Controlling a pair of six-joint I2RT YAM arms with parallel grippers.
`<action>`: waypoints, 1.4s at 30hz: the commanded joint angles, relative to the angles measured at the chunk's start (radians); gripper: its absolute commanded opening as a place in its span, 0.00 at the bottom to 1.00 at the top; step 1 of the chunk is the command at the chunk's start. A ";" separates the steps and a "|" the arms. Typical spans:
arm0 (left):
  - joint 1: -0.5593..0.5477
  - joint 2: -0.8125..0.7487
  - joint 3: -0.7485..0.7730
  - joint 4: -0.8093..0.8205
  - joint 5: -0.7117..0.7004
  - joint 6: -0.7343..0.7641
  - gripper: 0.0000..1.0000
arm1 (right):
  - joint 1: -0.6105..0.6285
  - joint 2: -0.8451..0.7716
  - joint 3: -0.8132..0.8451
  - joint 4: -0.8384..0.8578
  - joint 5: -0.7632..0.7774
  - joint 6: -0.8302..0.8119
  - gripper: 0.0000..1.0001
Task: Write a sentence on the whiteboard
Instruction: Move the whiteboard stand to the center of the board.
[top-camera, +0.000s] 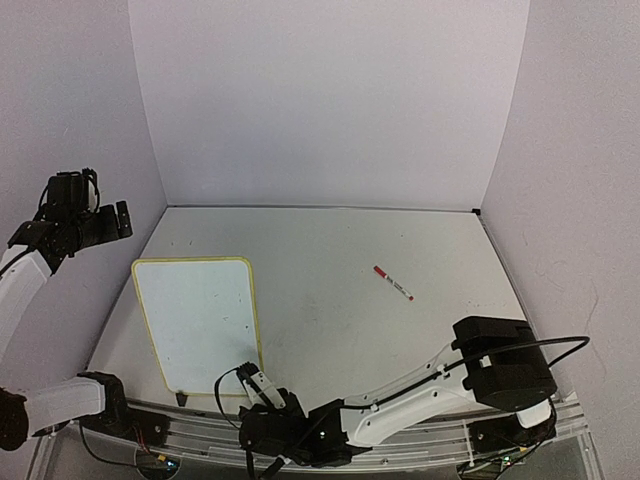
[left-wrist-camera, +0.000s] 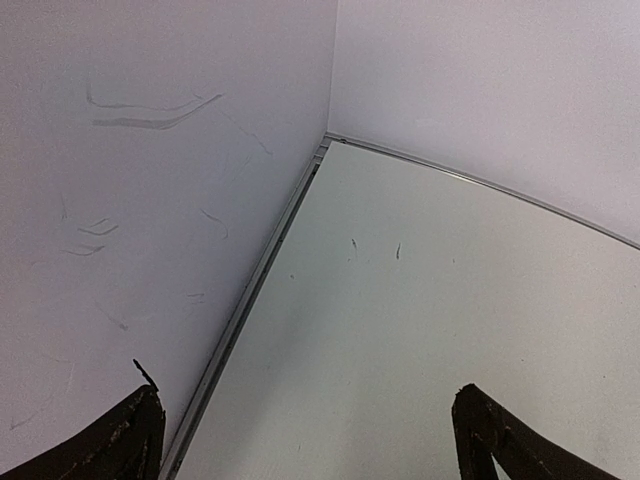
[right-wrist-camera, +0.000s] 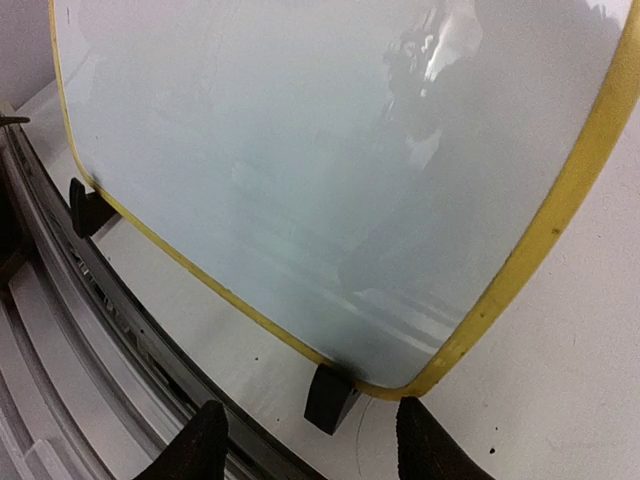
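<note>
The right gripper (right-wrist-camera: 315, 450) is straddling the near right foot (right-wrist-camera: 330, 398) of the whiteboard (right-wrist-camera: 300, 150), jaws half spread and holding nothing. It should be centring on the rim (right-wrist-camera: 560, 200) before closing. The left gripper (left-wrist-camera: 305, 400) is hanging with jaws wide.

Left arm (top-camera: 22, 275): raised at far left, elbow bent; left end effector (top-camera: 116, 221): fingers (left-wrist-camera: 128, 438) spread wide, holding nothing; right arm (top-camera: 420, 395): stretched low and leftward from its base; right end effector (right-wrist-camera: 312, 445): fingers part-way apart, empty.
</note>
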 joint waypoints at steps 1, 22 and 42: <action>0.006 -0.010 0.014 0.011 -0.006 -0.010 0.99 | -0.019 0.045 0.052 -0.053 0.014 0.024 0.52; 0.006 -0.010 0.014 0.011 -0.012 -0.010 1.00 | -0.035 0.088 0.102 -0.164 0.058 0.097 0.35; 0.006 -0.008 0.014 0.011 -0.015 -0.011 1.00 | -0.035 0.099 0.124 -0.245 0.122 0.186 0.13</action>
